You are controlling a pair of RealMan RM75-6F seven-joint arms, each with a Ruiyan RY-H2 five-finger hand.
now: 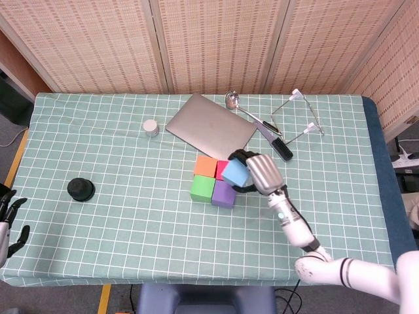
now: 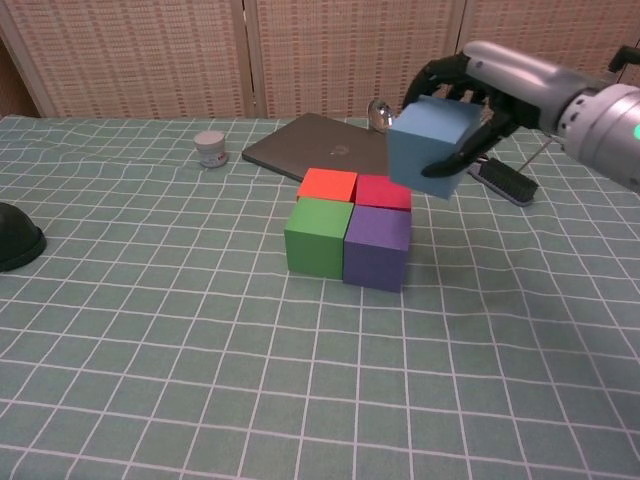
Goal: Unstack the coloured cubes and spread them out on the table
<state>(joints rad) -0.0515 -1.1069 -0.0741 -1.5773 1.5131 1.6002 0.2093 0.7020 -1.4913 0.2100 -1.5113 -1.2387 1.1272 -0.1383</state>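
— What do we have in the right hand point(image 2: 478, 100)?
— We grip the blue cube point(image 2: 432, 147), in the air above the purple cube point(image 2: 377, 243). Our left hand point(image 1: 9, 219) hangs open, holding nothing.

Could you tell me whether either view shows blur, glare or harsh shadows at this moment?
Head view: evenly lit and sharp, soft shadows beside the cubes, mild sheen on the laptop. Chest view: blue cube in the right hand is crisp, no motion blur, no glare.

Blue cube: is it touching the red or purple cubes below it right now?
Apart. The chest view shows the blue cube held by the right hand, raised clear of the red cube and purple cube.
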